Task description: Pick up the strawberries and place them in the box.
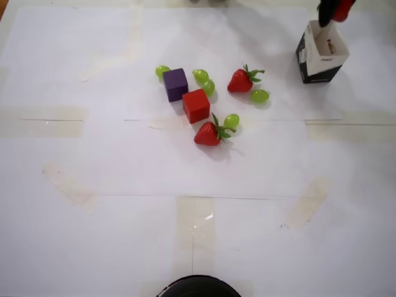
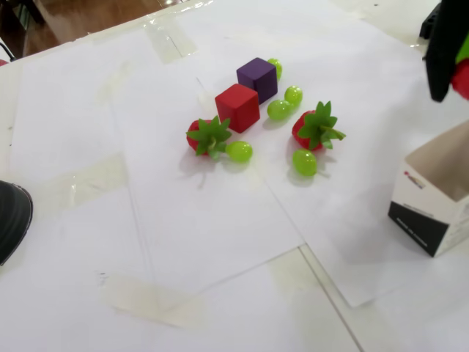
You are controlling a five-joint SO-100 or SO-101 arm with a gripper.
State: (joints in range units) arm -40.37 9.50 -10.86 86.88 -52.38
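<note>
My gripper [image 1: 335,12] hangs at the top right of the overhead view, just above the far rim of the box [image 1: 304,57], shut on a red strawberry [image 1: 344,7]. In the fixed view the gripper [image 2: 454,77] shows at the right edge, with the held strawberry [image 2: 462,78] above the open box [image 2: 421,220]. The box is white inside with black sides. Two more strawberries lie on the paper: one [image 1: 241,80] near the middle and one [image 1: 208,133] closer to the front. In the fixed view these lie at the right [image 2: 314,129] and the left [image 2: 206,137] of the pile.
A red cube [image 1: 196,105] and a purple cube [image 1: 176,84] sit left of the strawberries. Several green grapes [image 1: 260,96] lie scattered among them. A dark round object [image 1: 197,287] sits at the bottom edge of the overhead view.
</note>
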